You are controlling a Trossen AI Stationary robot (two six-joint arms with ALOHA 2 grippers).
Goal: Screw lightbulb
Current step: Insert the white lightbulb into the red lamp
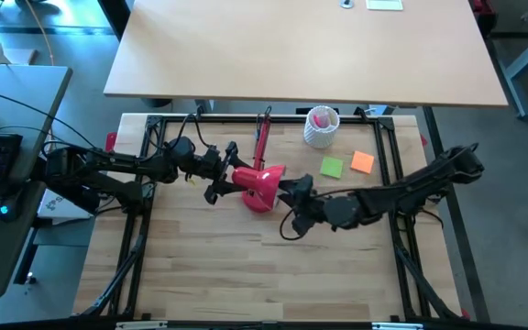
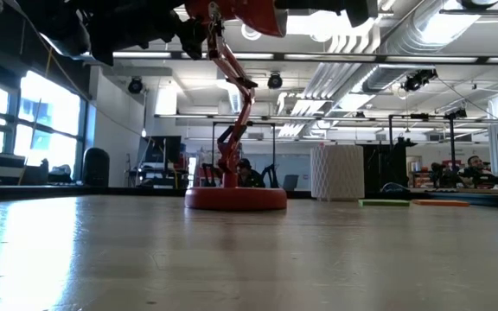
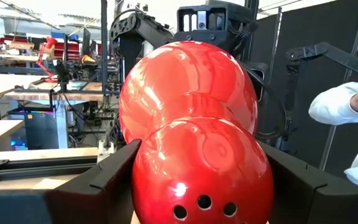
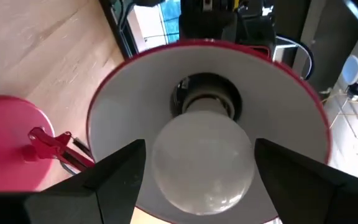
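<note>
— Toward the desk's (image 1: 200, 275) middle, what stands there?
— A red lamp (image 1: 257, 183); its round base (image 2: 235, 199) rests on the wood near the desk's middle, its jointed arm rises, and its shade (image 3: 188, 99) hangs above the desk's centre.
— Where is the lightbulb (image 4: 201, 162)?
— Inside the shade's white interior, its neck at the socket; the right wrist view shows it plainly.
— And the right pincer (image 4: 197, 180)?
— Its two dark fingers flank the bulb's globe, one on each side (whether they actually press the glass I cannot tell).
— The left pincer (image 3: 197, 186)?
— Clasped about the shade's red housing from the desk's left side; fingers set against both flanks.
— Anything else?
— A white perforated cup (image 1: 321, 126) by the rear edge; green (image 1: 332, 167) and orange (image 1: 362, 162) notes just in front of it, toward the right.
</note>
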